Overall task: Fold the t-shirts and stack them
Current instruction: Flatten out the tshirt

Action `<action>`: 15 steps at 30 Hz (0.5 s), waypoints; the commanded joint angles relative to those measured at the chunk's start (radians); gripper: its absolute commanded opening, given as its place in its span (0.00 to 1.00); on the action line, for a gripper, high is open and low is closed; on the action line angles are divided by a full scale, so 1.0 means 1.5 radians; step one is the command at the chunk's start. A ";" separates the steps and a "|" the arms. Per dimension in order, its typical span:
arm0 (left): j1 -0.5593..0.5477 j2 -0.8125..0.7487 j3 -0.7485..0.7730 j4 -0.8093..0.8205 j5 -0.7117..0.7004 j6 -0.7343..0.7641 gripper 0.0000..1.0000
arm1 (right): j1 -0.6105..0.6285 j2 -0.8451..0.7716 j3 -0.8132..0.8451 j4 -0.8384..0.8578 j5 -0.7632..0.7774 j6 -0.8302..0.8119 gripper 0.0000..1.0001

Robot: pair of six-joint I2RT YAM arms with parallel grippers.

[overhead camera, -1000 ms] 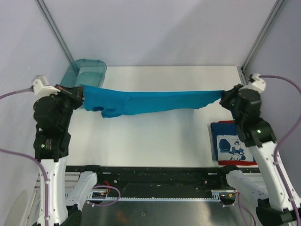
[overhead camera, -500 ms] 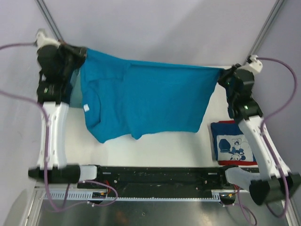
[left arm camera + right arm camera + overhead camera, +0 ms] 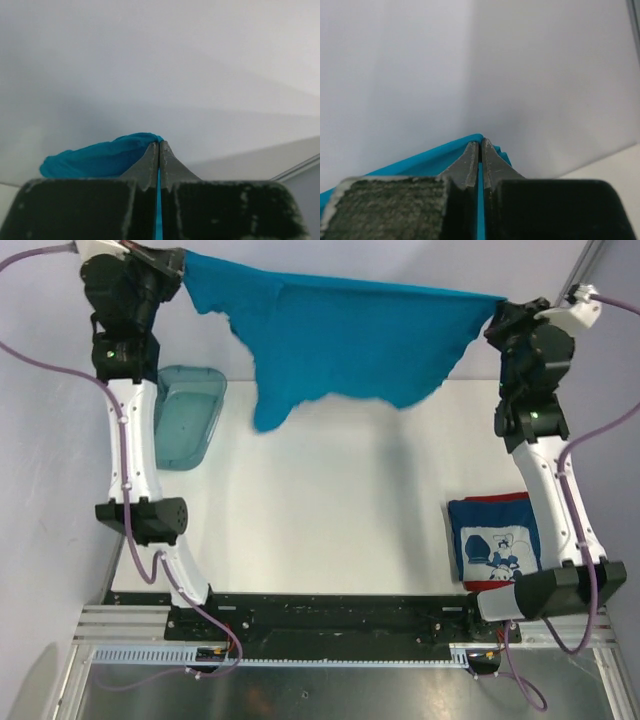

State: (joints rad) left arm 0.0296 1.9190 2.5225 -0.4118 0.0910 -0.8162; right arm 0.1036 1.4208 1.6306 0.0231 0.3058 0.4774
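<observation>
Currently teal shirt (image 3: 340,340) held spread high above table (image 3: 330,530), far side, corners clamped by left claw (image 3: 180,262) and right claw (image 3: 498,310). Folded printed shirt (image 3: 497,540) laid near right. Spreading step judged underway; next, flat lowering needed.

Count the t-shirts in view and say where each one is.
2. The teal-blue t-shirt hangs in the air, stretched between the left gripper and the right gripper. The folded dark blue t-shirt lies on the table at its near right edge. More could lie hidden under it.
</observation>
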 commanded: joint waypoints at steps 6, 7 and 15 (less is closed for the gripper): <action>0.037 -0.279 -0.368 0.122 0.021 0.007 0.00 | -0.011 -0.180 -0.175 -0.045 0.013 0.023 0.00; 0.036 -0.311 -0.449 0.123 0.024 0.007 0.00 | -0.009 -0.200 -0.217 -0.061 0.007 0.032 0.00; 0.031 -0.483 -1.056 0.125 -0.007 -0.025 0.00 | -0.001 -0.272 -0.525 -0.161 -0.066 0.083 0.00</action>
State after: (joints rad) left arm 0.0669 1.2026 1.2549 -0.1680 0.1329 -0.8173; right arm 0.1024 1.0084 0.9779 -0.0948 0.2577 0.5514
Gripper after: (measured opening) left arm 0.004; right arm 0.025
